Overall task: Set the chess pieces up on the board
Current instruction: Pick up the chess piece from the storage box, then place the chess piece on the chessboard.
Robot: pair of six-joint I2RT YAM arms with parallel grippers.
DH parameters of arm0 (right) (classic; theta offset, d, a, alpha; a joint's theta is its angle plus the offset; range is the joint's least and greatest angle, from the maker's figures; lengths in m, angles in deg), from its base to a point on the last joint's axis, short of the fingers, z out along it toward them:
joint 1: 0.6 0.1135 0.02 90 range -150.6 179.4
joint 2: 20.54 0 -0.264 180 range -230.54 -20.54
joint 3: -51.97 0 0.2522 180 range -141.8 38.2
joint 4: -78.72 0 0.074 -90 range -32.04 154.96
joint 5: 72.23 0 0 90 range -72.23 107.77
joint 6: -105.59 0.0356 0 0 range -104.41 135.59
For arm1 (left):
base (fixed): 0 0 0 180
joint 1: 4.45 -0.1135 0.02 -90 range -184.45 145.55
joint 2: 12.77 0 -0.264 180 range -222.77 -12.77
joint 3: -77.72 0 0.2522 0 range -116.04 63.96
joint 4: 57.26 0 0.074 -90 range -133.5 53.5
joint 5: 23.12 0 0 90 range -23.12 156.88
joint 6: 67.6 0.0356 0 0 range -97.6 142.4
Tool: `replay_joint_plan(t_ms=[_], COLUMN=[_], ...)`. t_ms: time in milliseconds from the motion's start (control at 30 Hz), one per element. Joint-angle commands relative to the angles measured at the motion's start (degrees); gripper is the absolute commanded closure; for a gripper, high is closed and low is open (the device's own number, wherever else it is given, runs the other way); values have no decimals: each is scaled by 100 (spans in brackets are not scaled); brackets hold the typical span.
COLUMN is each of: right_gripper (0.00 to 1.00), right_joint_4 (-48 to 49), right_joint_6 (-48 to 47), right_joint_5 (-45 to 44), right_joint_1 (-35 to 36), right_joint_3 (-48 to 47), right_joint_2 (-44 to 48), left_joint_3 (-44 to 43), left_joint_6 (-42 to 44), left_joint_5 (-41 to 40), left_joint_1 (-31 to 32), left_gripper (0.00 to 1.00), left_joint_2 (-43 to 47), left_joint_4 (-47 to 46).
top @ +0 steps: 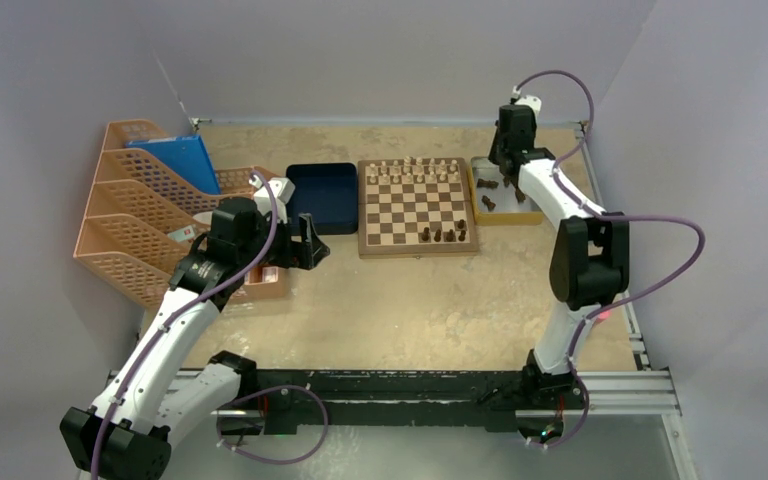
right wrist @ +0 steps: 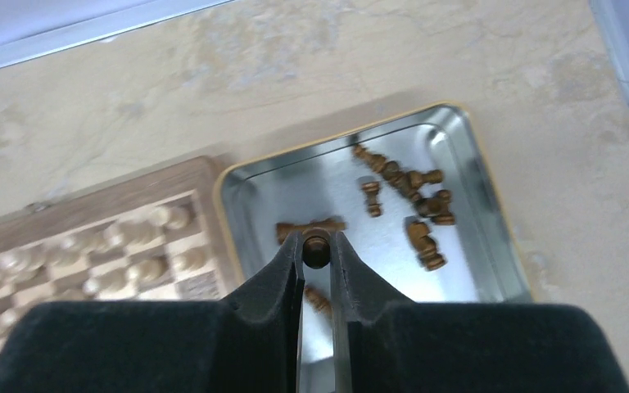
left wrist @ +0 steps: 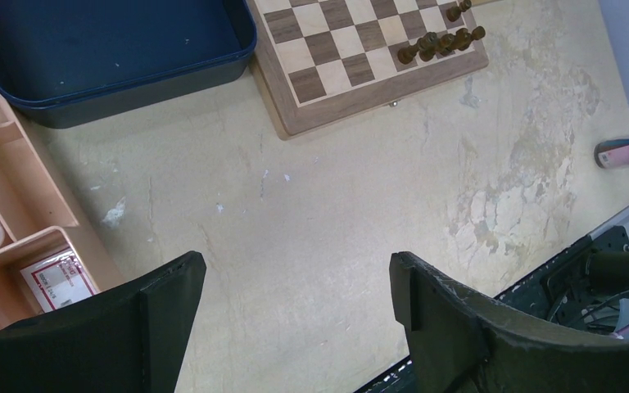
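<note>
The top camera sits high behind the two arms and looks down and forward over the whole sandy-brown flat table from far off. The left wrist camera looks down at the table from much closer, with the black left gripper at the bottom of its picture. Like the top camera, it sees the dark blue square tray and the near left corner of the square wooden chequered board. The right wrist camera hangs very close over the shiny silver metal tray, looking down past the black right gripper; the top camera sees that tray too.
</note>
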Motion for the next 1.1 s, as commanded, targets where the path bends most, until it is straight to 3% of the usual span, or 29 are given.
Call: replay_joint_plan(t_ms=[0, 433, 1067], right_gripper=[89, 88, 85], right_joint_4=[-232, -627, -977], right_joint_6=[193, 585, 563], right_joint_5=[220, 306, 569], right_joint_1=[442, 1572, 1678], right_joint_3=[36, 683, 1114], right_joint_2=[473, 674, 515], left_joint_3=[23, 27, 20], left_joint_6=[19, 17, 17], left_joint_5=[119, 119, 115], left_joint_1=[26, 26, 26], left_gripper=[17, 17, 17], left_joint_2=[39, 60, 51], left_joint_4=[-153, -158, -166])
